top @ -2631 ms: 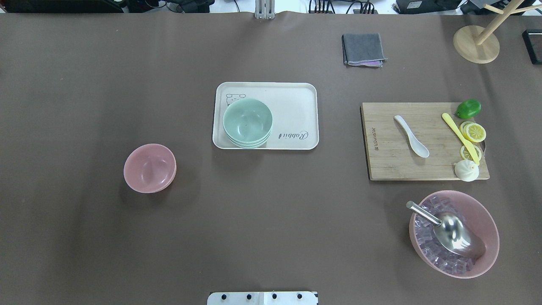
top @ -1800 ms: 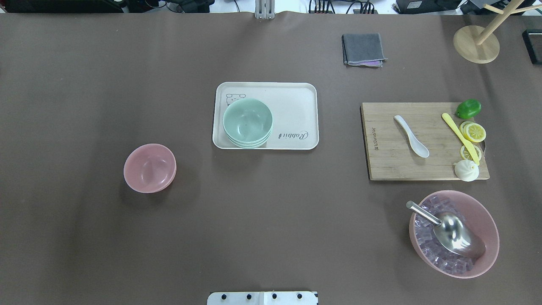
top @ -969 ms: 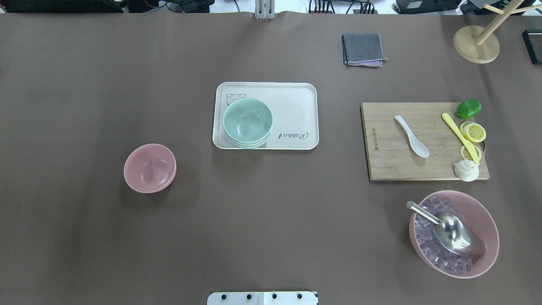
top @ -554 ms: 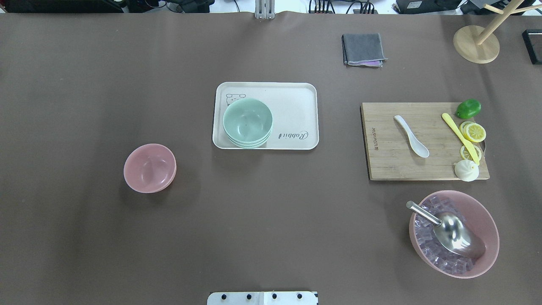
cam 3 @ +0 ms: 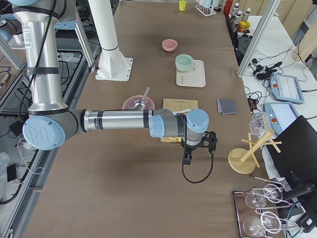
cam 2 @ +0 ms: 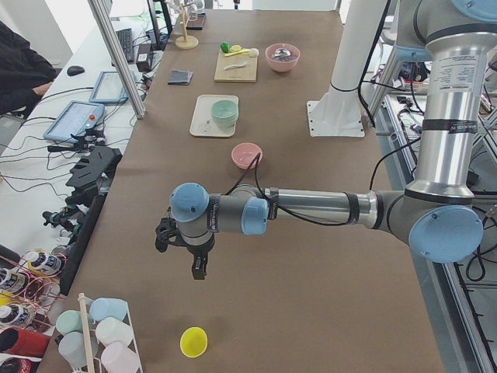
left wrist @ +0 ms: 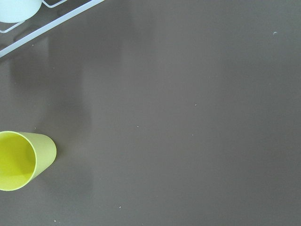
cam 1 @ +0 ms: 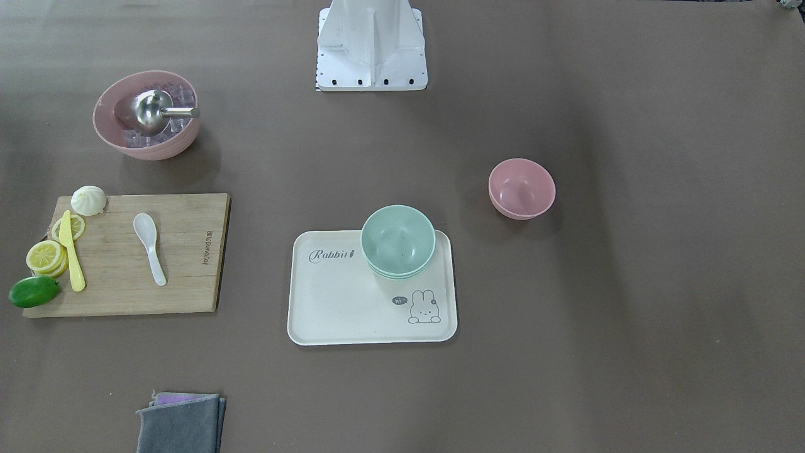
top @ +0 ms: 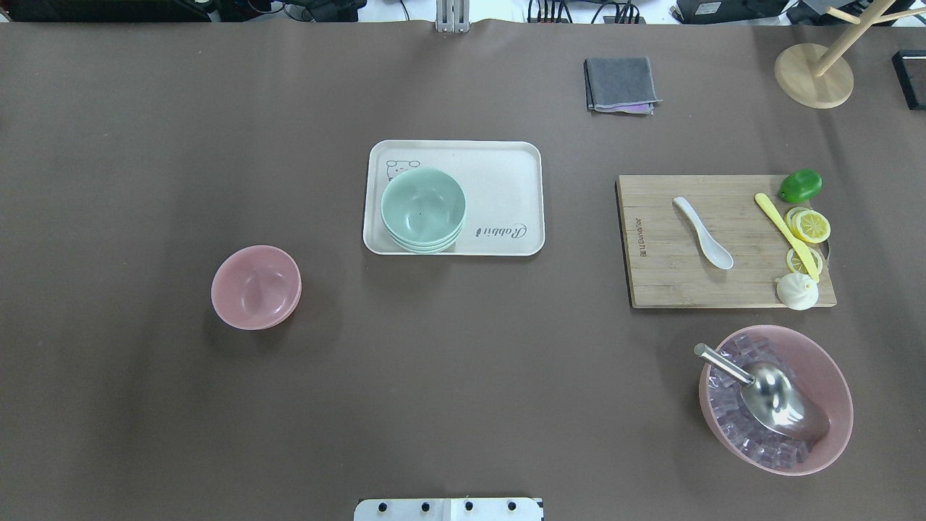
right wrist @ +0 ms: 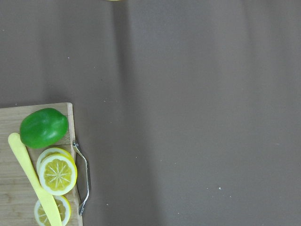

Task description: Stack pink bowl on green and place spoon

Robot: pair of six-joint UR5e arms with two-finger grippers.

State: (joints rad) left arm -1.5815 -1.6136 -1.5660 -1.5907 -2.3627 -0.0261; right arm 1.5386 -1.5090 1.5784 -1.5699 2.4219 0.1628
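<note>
A small pink bowl (top: 255,287) stands on the brown table, left of centre. A stack of green bowls (top: 423,208) sits on the left end of a cream tray (top: 506,181). A white spoon (top: 702,233) lies on a wooden cutting board (top: 665,286) at the right. Neither gripper shows in the overhead or front views. My left gripper (cam 2: 196,268) hangs over the table's far left end, well away from the pink bowl (cam 2: 247,155). My right gripper (cam 3: 187,157) hangs beyond the board's right end. I cannot tell whether either is open or shut.
A large pink bowl (top: 843,405) of ice cubes holds a metal scoop (top: 778,396). A lime (top: 800,185), lemon slices, a yellow knife (top: 787,235) and a bun lie on the board. A grey cloth (top: 621,84) and a wooden stand (top: 813,75) are at the back. A yellow cup (left wrist: 21,160) lies below my left wrist.
</note>
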